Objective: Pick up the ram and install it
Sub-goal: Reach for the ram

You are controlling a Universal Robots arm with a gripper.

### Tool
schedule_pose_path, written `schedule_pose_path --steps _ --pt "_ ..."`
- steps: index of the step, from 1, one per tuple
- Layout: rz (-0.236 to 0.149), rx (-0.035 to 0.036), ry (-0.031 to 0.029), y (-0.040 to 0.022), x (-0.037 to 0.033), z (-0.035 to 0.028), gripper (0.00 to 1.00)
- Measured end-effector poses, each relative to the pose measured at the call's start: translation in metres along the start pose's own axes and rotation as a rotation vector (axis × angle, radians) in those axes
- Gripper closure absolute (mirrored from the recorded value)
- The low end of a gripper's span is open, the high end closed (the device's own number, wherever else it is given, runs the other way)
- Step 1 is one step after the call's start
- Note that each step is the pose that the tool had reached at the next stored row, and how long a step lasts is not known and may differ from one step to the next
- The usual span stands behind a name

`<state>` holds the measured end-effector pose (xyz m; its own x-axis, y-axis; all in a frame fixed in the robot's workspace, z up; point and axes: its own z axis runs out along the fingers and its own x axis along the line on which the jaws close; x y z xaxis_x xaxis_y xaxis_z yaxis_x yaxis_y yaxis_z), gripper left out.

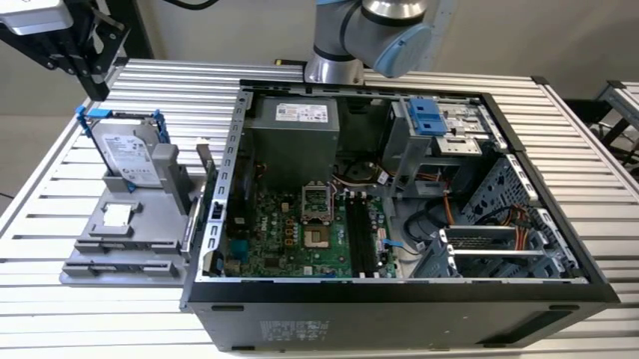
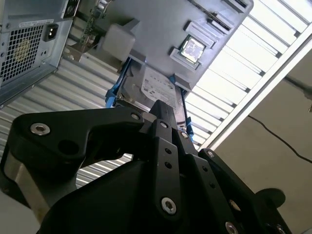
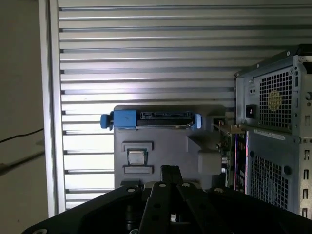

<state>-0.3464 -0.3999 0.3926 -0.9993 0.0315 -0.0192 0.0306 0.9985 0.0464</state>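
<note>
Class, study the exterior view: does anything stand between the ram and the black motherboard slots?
Yes. The case's side wall rises between the ram, upright in the grey holder, and the slots; above it nothing visible blocks the way.

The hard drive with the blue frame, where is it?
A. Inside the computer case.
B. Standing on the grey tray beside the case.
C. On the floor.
B: the hard drive stands upright on the grey tray, outside the computer case, at the exterior view's left.

My ram (image 1: pixel 206 163) is a thin dark stick, upright on edge. It stands in the holder (image 1: pixel 130 239) (just beside the case (image 1: pixel 215 224)).
</note>
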Motion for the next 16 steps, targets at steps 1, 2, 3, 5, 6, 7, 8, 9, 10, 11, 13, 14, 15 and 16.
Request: schedule_pose_path --steps 1,2,3,5,6,7,8,9,10,11,13,14,15,16 --pt "0.0 0.0 0.0 0.0 0.0 0.0 1.0" --pt "0.0 0.0 0.0 0.0 0.0 0.0 1.0" --pt "0.0 0.0 0.0001 0.0 0.0 0.0 1.0" --pt "0.0 0.0 0.0 -0.0007 0.0 0.0 1.0" --pt "0.0 0.0 0.0 -0.0014 0.0 0.0 1.0" --pt "0.0 0.0 0.0 -0.0025 -0.0001 -0.0001 1.0" --pt "0.0 0.0 0.0 -0.0039 -0.0001 -0.0002 1.0" --pt "0.0 0.0 0.0 -0.0055 -0.0002 -0.0002 1.0" --pt "0.0 0.0 0.0 -0.0071 -0.0002 -0.0003 1.0" --pt "0.0 0.0 0.0 -0.0088 -0.0002 -0.0004 1.0" --pt "0.0 0.0 0.0 -0.0121 -0.0001 -0.0005 1.0" --pt "0.0 -0.0001 -0.0001 -0.0136 0.0 -0.0005 1.0" --pt "0.0 0.0 0.0 -0.0151 0.0002 -0.0007 1.0" --pt "0.0 0.0 0.0 -0.0166 0.0003 -0.0007 1.0"
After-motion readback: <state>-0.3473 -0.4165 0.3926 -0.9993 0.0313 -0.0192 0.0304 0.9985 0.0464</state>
